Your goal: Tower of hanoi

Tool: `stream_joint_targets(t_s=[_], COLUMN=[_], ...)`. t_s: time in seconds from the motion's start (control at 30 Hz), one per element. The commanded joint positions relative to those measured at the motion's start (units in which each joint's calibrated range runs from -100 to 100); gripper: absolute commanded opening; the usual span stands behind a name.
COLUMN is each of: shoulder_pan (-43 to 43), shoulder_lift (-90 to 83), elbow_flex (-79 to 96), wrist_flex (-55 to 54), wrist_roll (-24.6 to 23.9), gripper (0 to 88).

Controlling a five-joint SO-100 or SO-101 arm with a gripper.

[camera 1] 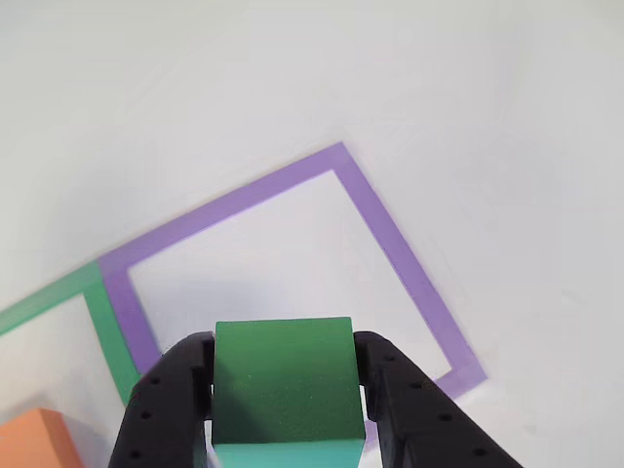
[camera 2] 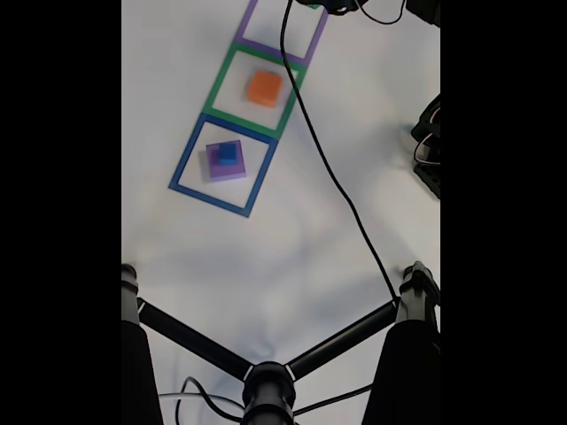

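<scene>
Lower the green foam block (camera 1: 283, 375) squarely inside the purple tape outline (camera 1: 390, 234) that fills the centre of the other view, level it, and release only once it rests on the counter (camera 1: 507, 117). Your end effector (camera 1: 285, 400) is closed on this block, one black finger (camera 1: 166, 400) pressed to each side. In the fixed view, the orange block (camera 2: 265, 88) sits in the green outline (camera 2: 217, 93) at upper centre; below it the blue cube (camera 2: 228, 152) rests on the purple slab (camera 2: 227, 168).
</scene>
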Motion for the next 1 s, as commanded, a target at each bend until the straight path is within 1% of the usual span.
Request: stream_joint_targets(t_s=[0.0,0.1,0.17,0.43,0.73,0.97], shoulder_pan=[0.0,-0.6,-0.9,-1.6,-2.9,-2.5], shoulder_lift=[3.8,9.8,14.5,32.4,43.2,46.3], elbow_flex=[11.7,17.4,18.7,16.0,12.8,12.5], wrist_flex=[-27.3,-41.5,-48.1,-67.3,-76.1,-77.8], wrist_roll=[0.0,0.0,0.0,0.0,0.0,0.0], gripper=[5.0,5.0,5.0,5.2,5.6,6.4])
